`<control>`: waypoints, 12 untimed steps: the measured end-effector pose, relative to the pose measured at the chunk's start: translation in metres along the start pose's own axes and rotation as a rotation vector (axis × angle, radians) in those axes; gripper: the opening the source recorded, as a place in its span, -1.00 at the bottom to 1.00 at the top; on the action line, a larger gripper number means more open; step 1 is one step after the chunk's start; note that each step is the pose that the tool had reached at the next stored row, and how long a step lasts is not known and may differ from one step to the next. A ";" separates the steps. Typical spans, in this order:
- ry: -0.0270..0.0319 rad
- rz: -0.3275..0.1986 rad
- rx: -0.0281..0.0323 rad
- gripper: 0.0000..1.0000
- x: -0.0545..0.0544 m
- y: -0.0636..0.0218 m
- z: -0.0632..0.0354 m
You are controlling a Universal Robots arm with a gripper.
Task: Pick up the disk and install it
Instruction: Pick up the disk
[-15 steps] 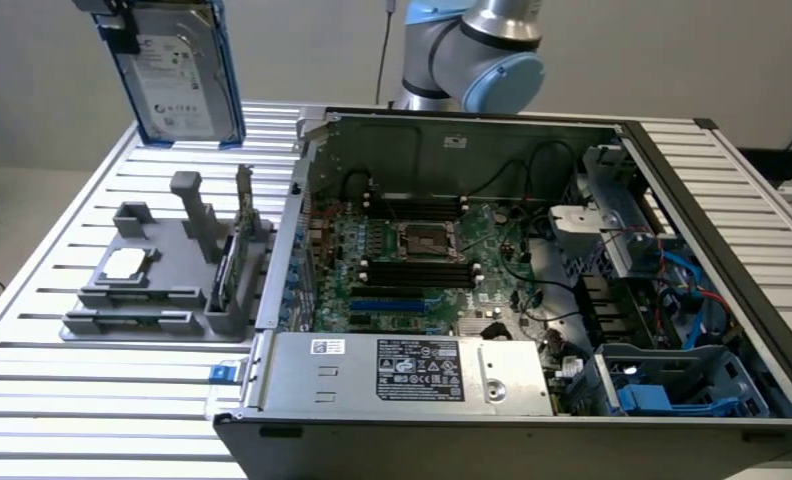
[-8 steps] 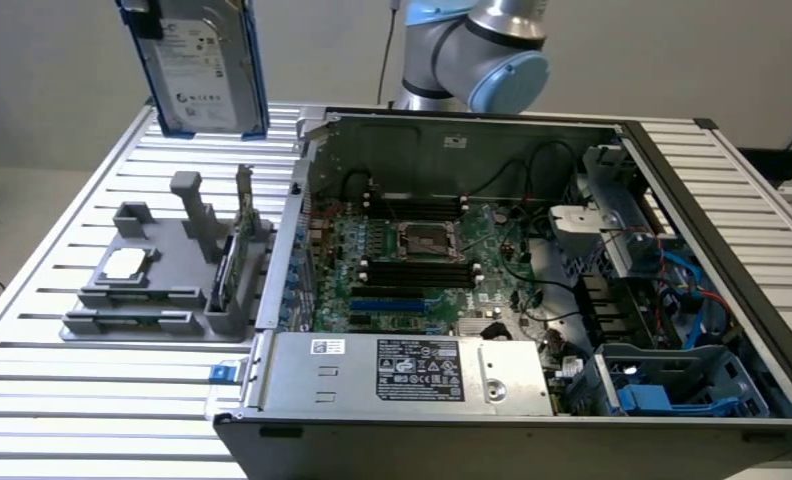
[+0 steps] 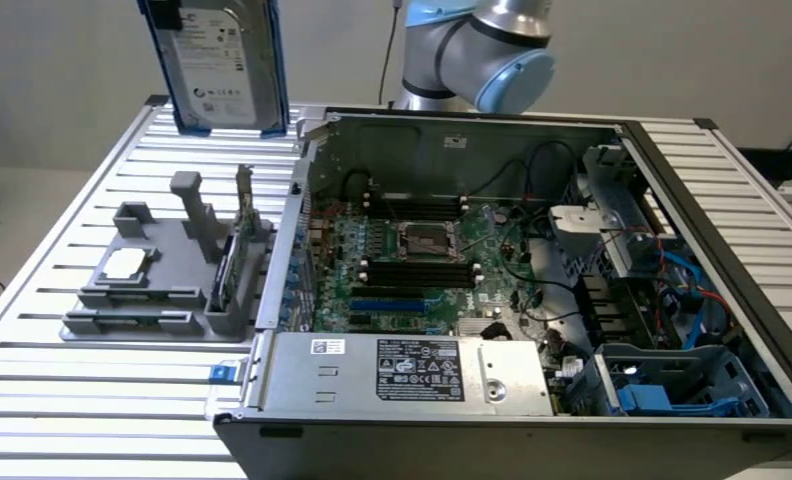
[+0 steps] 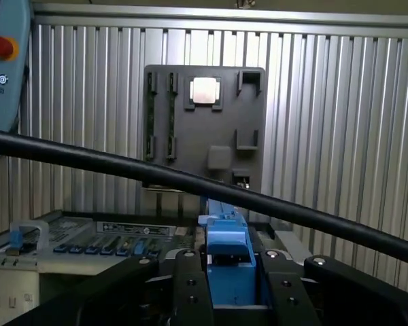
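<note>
Tool clamped on the disk at its blue carrier edge; disk upright, high over the table, above the grey fixture, just beside the open computer case

Open computer case on a slatted metal table. Holds a green motherboard with a square socket near its middle. Along the case's near edge, a grey metal box with a white sticker. Inside the case toward the exterior view's right, blue cables and a blue plastic bay. Just beside the case, on the exterior view's left, a grey holder with a small silver square chip and upright slots. In the wrist view, in front of that holder: a thick black cable.
</note>
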State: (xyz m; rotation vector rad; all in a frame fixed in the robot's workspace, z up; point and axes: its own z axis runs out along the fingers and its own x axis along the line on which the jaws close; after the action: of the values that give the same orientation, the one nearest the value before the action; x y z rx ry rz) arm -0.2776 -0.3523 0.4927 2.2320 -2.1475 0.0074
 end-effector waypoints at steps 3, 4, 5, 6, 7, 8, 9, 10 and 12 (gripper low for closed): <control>0.0000 0.000 -0.0009 -0.35 0.008 -0.0071 -0.0037; -0.0001 0.000 -0.0012 -0.35 0.011 -0.0094 -0.0048; -0.0001 0.000 -0.0014 -0.35 0.013 -0.0119 -0.0061; 0.0000 0.000 -0.0017 -0.35 0.016 -0.0143 -0.0072; -0.0001 0.000 -0.0019 -0.35 0.019 -0.0171 -0.0083; 0.0000 0.000 -0.0024 -0.35 0.021 -0.0201 -0.0093; 0.0000 0.000 -0.0029 -0.35 0.023 -0.0235 -0.0103; -0.0001 0.000 -0.0034 -0.35 0.026 -0.0270 -0.0112; -0.0002 0.000 -0.0044 -0.35 0.030 -0.0342 -0.0129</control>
State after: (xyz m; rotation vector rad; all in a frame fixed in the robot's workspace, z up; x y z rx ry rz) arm -0.2419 -0.3805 0.5057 2.2300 -2.1452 0.0025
